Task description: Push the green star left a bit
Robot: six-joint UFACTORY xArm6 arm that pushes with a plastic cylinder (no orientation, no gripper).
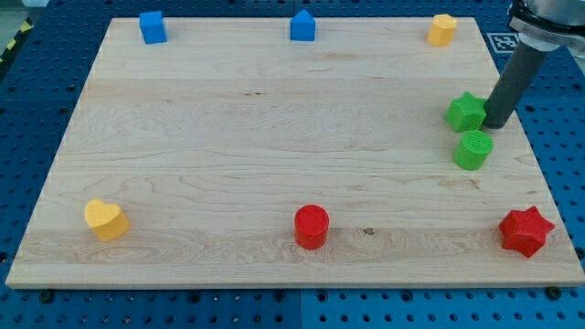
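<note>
The green star (465, 111) lies near the view's right edge of the wooden board (274, 146). My tip (498, 124) stands right beside the star on its right side, touching or nearly touching it. A green cylinder (473, 149) sits just below the star and below-left of my tip.
A red star (526, 230) lies at the bottom right, a red cylinder (311, 226) at bottom centre, a yellow heart (106, 219) at bottom left. Along the top edge are a blue cube (153, 27), a blue house-shaped block (303, 26) and a yellow block (442, 29).
</note>
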